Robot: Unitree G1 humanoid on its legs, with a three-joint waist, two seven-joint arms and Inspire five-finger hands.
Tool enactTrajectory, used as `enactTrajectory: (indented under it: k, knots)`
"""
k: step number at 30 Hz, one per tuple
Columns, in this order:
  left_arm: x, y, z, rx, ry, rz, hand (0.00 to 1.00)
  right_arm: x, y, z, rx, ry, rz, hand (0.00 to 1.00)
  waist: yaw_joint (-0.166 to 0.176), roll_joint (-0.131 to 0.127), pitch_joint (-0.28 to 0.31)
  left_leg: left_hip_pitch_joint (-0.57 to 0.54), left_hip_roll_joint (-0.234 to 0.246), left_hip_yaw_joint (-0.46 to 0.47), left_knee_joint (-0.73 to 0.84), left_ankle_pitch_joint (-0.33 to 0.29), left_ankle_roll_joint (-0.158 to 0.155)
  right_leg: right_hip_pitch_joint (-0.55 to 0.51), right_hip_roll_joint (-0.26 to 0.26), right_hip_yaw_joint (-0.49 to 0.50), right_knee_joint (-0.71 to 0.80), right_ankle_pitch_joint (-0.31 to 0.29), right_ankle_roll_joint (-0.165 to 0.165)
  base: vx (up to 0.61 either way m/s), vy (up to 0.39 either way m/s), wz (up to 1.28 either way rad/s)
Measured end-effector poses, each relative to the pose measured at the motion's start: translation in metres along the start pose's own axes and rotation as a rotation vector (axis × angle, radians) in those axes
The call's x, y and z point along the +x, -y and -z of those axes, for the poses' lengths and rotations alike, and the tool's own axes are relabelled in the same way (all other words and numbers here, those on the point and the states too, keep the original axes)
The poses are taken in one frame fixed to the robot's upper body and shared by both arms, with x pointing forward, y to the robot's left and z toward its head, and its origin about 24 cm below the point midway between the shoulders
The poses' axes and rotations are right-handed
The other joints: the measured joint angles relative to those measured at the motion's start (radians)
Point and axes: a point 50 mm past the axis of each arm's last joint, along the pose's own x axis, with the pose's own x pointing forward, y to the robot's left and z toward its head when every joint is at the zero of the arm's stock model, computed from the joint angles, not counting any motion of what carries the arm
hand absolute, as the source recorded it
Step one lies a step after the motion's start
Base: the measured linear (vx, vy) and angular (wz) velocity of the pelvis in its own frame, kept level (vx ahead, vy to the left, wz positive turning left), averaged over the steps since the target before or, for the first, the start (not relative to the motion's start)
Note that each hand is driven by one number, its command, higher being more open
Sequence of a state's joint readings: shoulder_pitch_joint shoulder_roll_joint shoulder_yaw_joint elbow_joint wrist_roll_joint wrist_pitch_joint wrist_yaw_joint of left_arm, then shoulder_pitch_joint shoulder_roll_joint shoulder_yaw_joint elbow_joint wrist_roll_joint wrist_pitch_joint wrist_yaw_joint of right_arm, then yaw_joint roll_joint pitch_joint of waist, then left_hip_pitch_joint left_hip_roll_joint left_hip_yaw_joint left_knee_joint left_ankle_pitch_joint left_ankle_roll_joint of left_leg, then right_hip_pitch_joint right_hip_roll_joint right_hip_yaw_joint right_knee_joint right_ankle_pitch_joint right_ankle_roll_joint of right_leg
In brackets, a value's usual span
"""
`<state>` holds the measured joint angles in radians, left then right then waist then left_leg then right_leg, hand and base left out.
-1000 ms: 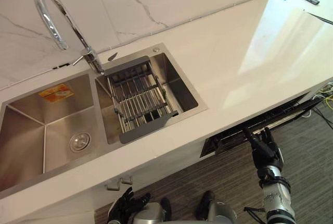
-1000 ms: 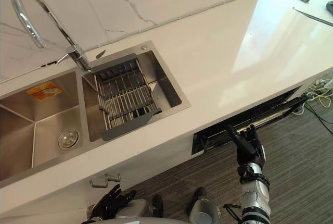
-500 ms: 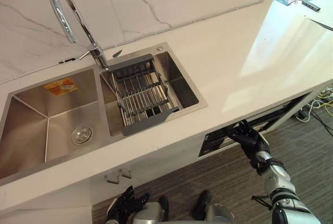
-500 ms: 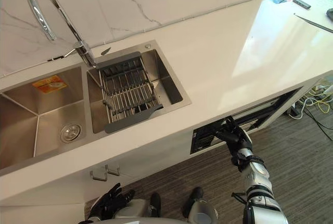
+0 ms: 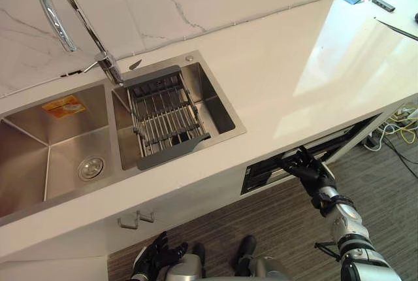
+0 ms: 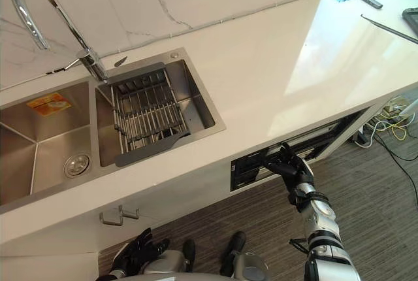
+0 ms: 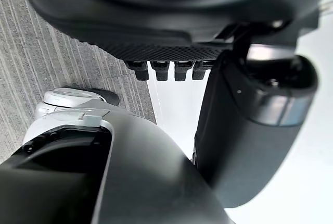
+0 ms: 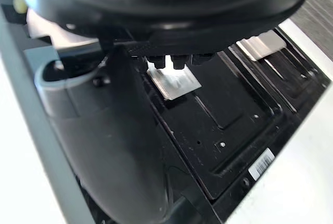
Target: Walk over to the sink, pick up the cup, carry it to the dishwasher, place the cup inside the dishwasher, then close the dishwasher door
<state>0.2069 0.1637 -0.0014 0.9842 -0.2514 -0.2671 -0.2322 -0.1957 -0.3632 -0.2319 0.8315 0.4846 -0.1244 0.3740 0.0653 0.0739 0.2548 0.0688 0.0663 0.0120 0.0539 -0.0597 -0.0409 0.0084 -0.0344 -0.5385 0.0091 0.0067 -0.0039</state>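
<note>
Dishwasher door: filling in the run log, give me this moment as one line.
step: close door, done | dishwasher door: shut | right hand: at door's top edge | left hand: open, idle, low

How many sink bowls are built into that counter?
2. A larger bowl on the left with a round drain, and a smaller bowl right beside it, holding a grey drying rack. None seems hidden.
</note>
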Motion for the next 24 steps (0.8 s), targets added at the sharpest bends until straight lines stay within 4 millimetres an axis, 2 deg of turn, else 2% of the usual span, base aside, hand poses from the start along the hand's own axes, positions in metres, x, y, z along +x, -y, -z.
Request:
enactTrajectory:
  k: [2, 5, 7, 11, 14, 18, 21, 24]
  knots:
    - [-0.001, -0.001, 0.001, 0.006, -0.005, -0.01, 1.0, -0.009, 0.001, 0.006, -0.027, -0.003, 0.001, 1.0, -0.004, -0.008, -0.004, 0.019, 0.003, 0.002, -0.014, -0.001, -0.002, 0.011, 0.004, 0.0, 0.0, -0.001, -0.002, 0.09, -0.001, -0.01]
    - [-0.003, -0.004, 0.004, 0.018, -0.015, -0.023, 1.0, -0.028, 0.004, 0.026, -0.083, -0.055, 0.005, 1.0, -0.021, -0.027, -0.02, 0.052, 0.008, 0.01, -0.032, -0.005, -0.007, 0.035, 0.01, 0.005, 0.002, -0.01, -0.012, 0.17, 0.026, -0.04]
    - [-0.003, -0.006, 0.004, 0.019, -0.017, -0.036, 1.0, -0.045, 0.006, 0.048, -0.121, -0.131, 0.017, 1.0, -0.035, -0.043, -0.039, 0.077, 0.013, 0.019, -0.039, -0.012, -0.017, 0.051, 0.008, 0.013, 0.007, -0.01, -0.014, 0.15, 0.06, -0.08]
    - [-0.003, -0.008, 0.001, 0.026, -0.007, -0.046, 1.0, -0.07, 0.003, 0.083, -0.181, -0.264, 0.016, 1.0, -0.055, -0.07, -0.066, 0.103, 0.001, 0.031, -0.047, -0.019, -0.017, 0.068, -0.003, 0.037, 0.008, -0.008, -0.012, 0.11, 0.097, -0.05]
    - [-0.006, -0.011, 0.005, 0.028, -0.025, -0.059, 1.0, -0.087, -0.006, 0.108, -0.211, -0.351, -0.015, 1.0, -0.054, -0.078, -0.075, 0.121, -0.011, 0.039, -0.047, -0.019, -0.017, 0.085, -0.014, 0.045, 0.006, -0.002, -0.004, 0.07, 0.117, -0.01]
    - [-0.006, -0.011, 0.005, 0.042, -0.023, -0.065, 1.0, -0.099, -0.026, 0.138, -0.223, -0.435, -0.043, 1.0, -0.053, -0.083, -0.081, 0.125, -0.016, 0.038, -0.04, -0.028, -0.004, 0.105, -0.015, 0.045, -0.02, 0.013, 0.006, -0.01, 0.056, 0.04]
    - [-0.006, -0.01, 0.006, 0.044, -0.019, -0.073, 1.0, -0.106, -0.034, 0.153, -0.241, -0.476, -0.029, 1.0, -0.053, -0.087, -0.09, 0.12, -0.021, 0.035, -0.031, -0.03, -0.001, 0.121, -0.012, 0.046, -0.057, 0.032, 0.01, -0.06, 0.036, -0.01]
    - [-0.007, -0.009, 0.006, 0.041, -0.005, -0.086, 1.0, -0.114, -0.029, 0.16, -0.259, -0.493, 0.024, 1.0, -0.053, -0.086, -0.096, 0.116, -0.024, 0.032, -0.028, -0.031, 0.004, 0.133, -0.007, 0.043, -0.085, 0.039, 0.016, -0.05, 0.025, 0.02]
